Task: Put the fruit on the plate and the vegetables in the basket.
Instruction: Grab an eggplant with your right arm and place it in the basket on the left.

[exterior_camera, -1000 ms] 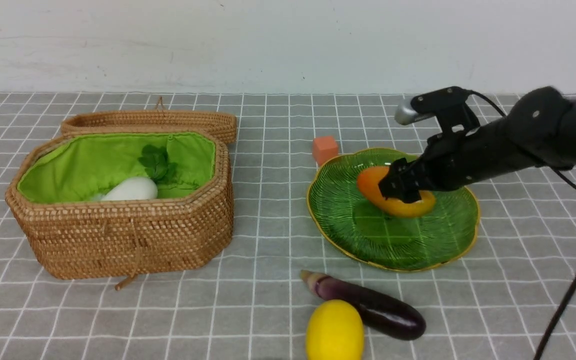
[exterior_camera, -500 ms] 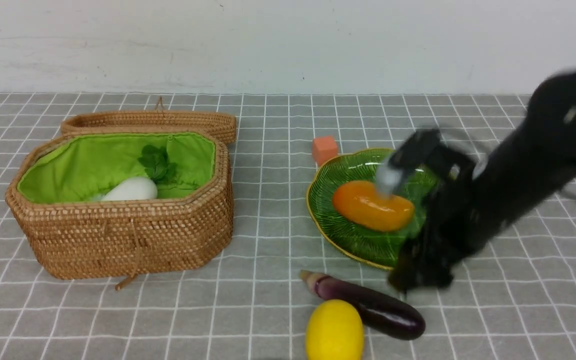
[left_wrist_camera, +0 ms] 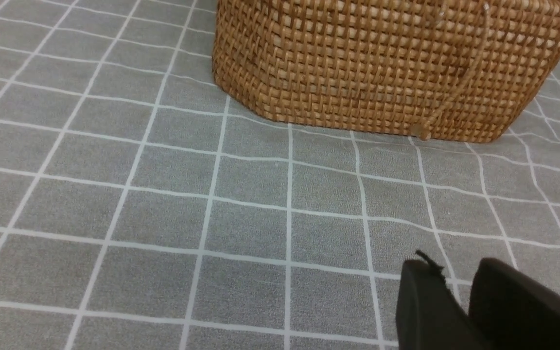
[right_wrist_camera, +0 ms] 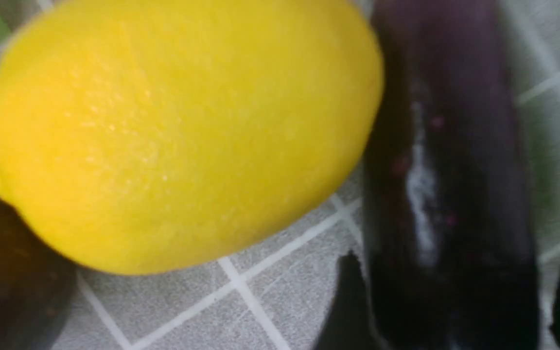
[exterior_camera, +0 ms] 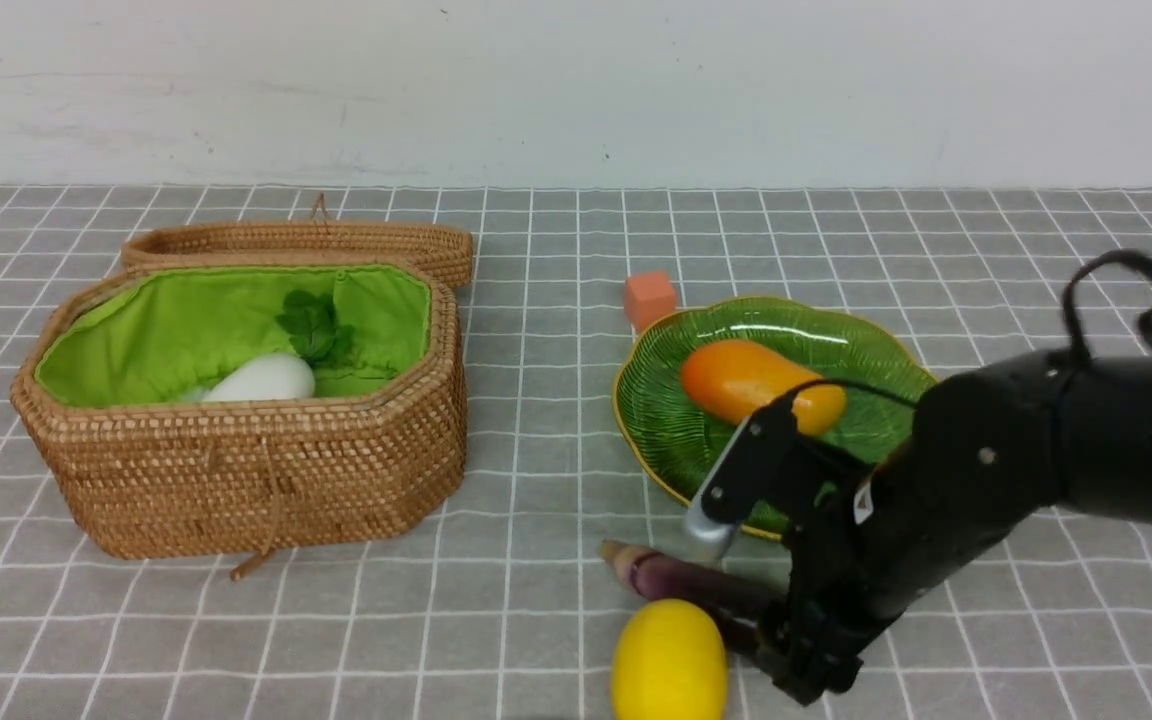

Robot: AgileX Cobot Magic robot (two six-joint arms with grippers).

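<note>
- The front view alone takes in most of the table (exterior_camera: pixel 536 400). The basket (exterior_camera: pixel 266 470) stands open toward the left edge, with the white radish (exterior_camera: pixel 261 380) inside it and the lid (exterior_camera: pixel 306 245) behind it on the far side.
- The plate (exterior_camera: pixel 666 420) sits right of centre and carries the orange fruit (exterior_camera: pixel 756 385). The fruit's long axis slants from far-left to near-right.
- The right wrist view best shows how the right gripper (exterior_camera: pixel 804 682) stands. Its fingers (right_wrist_camera: pixel 345 291) are spread to either side of the eggplant (exterior_camera: pixel 676 578). A strip of cloth shows between one finger and the skin, so the eggplant is straddled but not clamped.
- That view also shows a dark maroon fruit (right_wrist_camera: pixel 3 282) just beside the lemon (exterior_camera: pixel 669 660). The front view does not show it.
- The left wrist view shows the left gripper (left_wrist_camera: pixel 460 274) low over bare cloth near the basket's wall. Its fingers are slightly parted and hold nothing.
- A small orange cube (exterior_camera: pixel 650 297) sits at the plate's far-left rim.
- In the front view the right arm hides the eggplant's fat end and the plate's near-right rim.
- The eggplant lies close to the table's near edge, between the plate and the lemon. Its pale stem points toward the left edge, and its body runs rightward and slightly nearer.
- The lemon lies right against the eggplant's near side, close to one finger.
</note>
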